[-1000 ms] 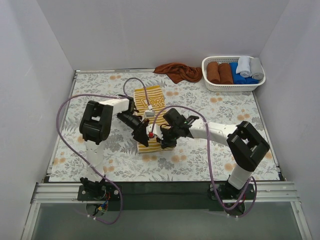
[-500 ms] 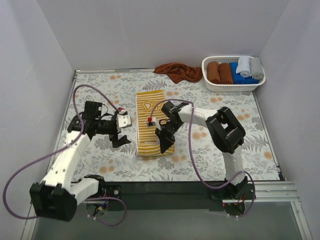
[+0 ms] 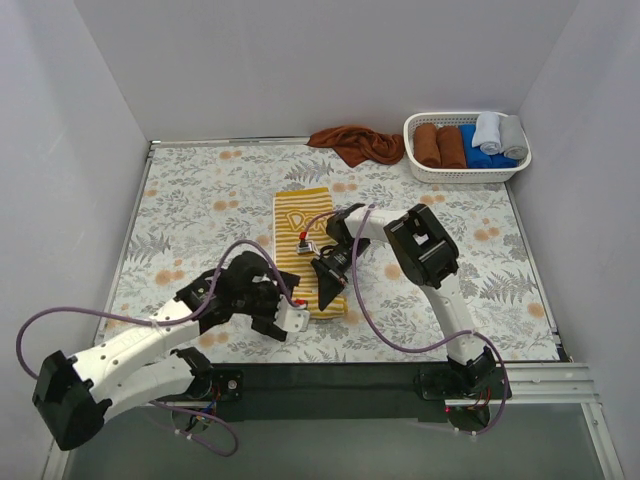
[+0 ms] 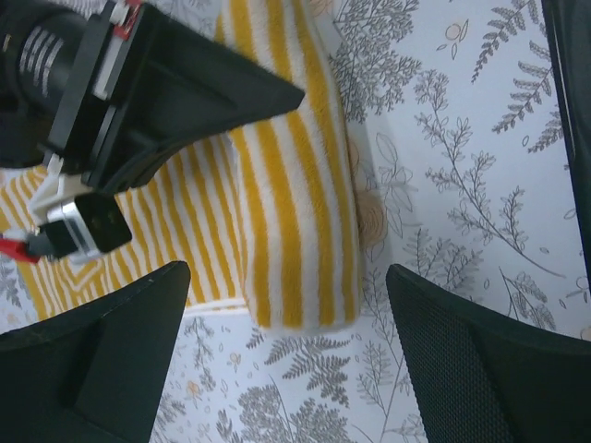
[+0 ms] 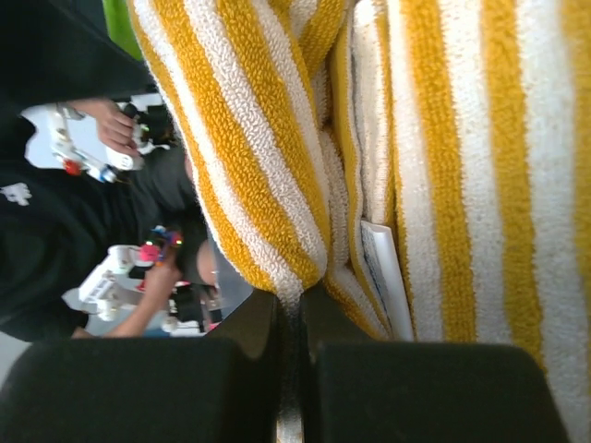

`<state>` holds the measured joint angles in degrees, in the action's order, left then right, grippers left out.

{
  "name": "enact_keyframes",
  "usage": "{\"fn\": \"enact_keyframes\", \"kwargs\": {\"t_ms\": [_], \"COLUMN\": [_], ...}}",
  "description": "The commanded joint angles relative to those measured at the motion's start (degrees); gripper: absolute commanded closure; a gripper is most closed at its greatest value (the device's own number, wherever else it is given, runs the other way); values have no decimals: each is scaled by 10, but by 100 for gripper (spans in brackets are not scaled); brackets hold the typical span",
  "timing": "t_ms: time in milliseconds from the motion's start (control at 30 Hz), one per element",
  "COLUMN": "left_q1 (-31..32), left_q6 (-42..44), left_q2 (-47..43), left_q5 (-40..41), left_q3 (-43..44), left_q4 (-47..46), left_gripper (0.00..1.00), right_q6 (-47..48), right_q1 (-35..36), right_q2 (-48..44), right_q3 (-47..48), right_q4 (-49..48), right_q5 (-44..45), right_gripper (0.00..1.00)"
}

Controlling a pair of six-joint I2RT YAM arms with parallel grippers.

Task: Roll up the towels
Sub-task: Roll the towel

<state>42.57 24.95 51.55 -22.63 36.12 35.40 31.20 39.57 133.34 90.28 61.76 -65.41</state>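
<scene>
Towels: striped towel (image 3: 298, 215) centre of bench (image 3: 200, 200), near end rolled over; rust-brown towel (image 3: 355, 143) crumpled by basket (image 3: 450, 172). Right fingers (image 5: 249, 341) pinched shut on striped towel's edge. Left fingers (image 4: 102, 360) spread wide, empty, just off roll.

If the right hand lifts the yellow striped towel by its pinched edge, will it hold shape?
Likely floppy: the striped towel is soft terry, its layers sagging in loose folds at the right hand. The folded-over end looks untucked, so a push may unroll it.
</scene>
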Motion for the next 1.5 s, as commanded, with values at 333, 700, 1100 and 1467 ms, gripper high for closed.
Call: {"fn": "enact_keyframes", "kwargs": {"t_ms": [333, 700, 1100, 1467], "left_q1": [178, 74, -40, -146], "left_q6": [-32, -59, 27, 133], "left_q2": [180, 279, 451, 676], "left_q5": [219, 36, -180, -276], "left_q3": [-46, 77, 246, 440], "left_q4": [-167, 16, 216, 397], "left_gripper": [36, 88, 95, 92], "right_q6": [-1, -10, -36, -11], "right_q1": [-2, -60, -215, -112], "right_q2": [61, -16, -239, -514], "right_q3": [42, 70, 29, -204], "right_q4": [44, 50, -55, -265], "right_q5": [31, 72, 181, 315], "right_gripper": [99, 58, 48, 45]}}
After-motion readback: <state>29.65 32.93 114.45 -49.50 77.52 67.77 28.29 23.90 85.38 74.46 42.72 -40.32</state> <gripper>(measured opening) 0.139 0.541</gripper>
